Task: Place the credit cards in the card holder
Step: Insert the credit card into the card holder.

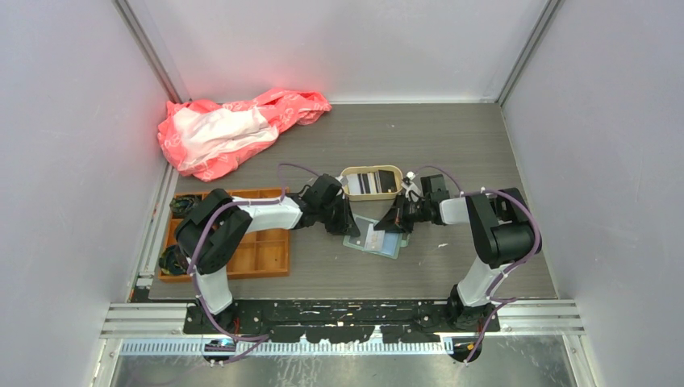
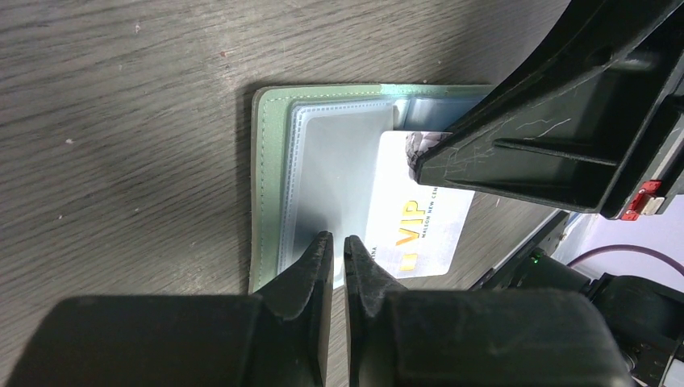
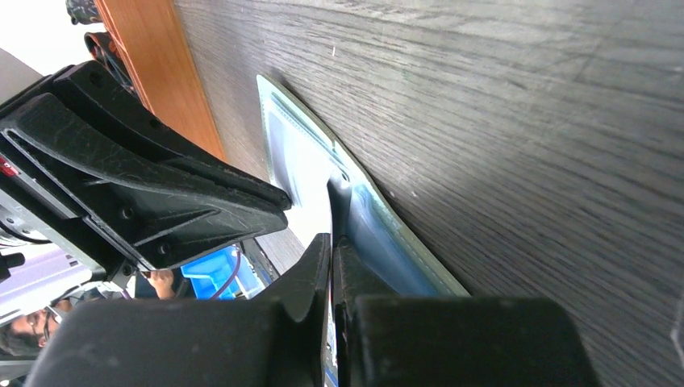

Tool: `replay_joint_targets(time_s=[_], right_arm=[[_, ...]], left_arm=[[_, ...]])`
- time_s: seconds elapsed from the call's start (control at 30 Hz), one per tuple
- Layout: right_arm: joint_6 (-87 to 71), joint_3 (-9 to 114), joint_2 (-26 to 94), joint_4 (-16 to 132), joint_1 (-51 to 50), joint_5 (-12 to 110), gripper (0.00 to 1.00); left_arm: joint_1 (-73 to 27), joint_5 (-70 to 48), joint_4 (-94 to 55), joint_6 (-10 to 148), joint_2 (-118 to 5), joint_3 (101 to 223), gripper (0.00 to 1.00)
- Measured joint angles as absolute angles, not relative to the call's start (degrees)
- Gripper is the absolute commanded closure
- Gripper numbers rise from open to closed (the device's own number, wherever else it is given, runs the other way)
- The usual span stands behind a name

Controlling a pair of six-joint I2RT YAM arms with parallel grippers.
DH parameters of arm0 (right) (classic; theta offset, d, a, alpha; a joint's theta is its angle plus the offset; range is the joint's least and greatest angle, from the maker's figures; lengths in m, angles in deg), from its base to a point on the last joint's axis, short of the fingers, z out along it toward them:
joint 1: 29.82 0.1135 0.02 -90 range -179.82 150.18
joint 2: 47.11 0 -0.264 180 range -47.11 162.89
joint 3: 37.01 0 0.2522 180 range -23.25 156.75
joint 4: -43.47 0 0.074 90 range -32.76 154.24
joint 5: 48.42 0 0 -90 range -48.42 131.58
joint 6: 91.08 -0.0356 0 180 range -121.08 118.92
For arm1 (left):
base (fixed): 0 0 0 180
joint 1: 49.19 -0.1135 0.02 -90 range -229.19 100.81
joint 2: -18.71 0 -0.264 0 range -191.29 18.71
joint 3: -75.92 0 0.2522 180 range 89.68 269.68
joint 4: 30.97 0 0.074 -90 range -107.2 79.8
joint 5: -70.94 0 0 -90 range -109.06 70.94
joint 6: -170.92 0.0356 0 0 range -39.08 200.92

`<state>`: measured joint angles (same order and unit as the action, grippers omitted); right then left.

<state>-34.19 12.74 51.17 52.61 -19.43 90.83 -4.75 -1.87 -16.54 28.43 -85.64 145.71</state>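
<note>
The sage-green card holder (image 2: 270, 185) lies open on the table (image 1: 385, 247), clear pockets up. A white card with gold "VIP" lettering (image 2: 419, 234) lies partly over its pocket. My right gripper (image 3: 331, 242) is shut on this card's edge and shows from above (image 1: 394, 222). Whether the card's end is inside the pocket is unclear. My left gripper (image 2: 337, 240) is shut but for a thin slit, tips on the holder's near pocket edge, with nothing seen between them. More dark and pale cards (image 1: 373, 183) lie in the beige tray (image 1: 371, 169).
An orange compartment tray (image 1: 242, 250) sits at the left, its edge in the right wrist view (image 3: 161, 64). A pink and white plastic bag (image 1: 234, 129) lies at the back left. Grey walls enclose the table on three sides.
</note>
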Motion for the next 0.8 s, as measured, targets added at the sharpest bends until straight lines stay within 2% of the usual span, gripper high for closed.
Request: replay_joint_targets(time_s=[0.8], right_arm=[[-35.54, 11.87, 52.26, 47.54, -19.56, 91.58, 0.93]], left_arm=[[-4.86, -0.95, -17.08, 27.31, -85.75, 145.47, 0.87]])
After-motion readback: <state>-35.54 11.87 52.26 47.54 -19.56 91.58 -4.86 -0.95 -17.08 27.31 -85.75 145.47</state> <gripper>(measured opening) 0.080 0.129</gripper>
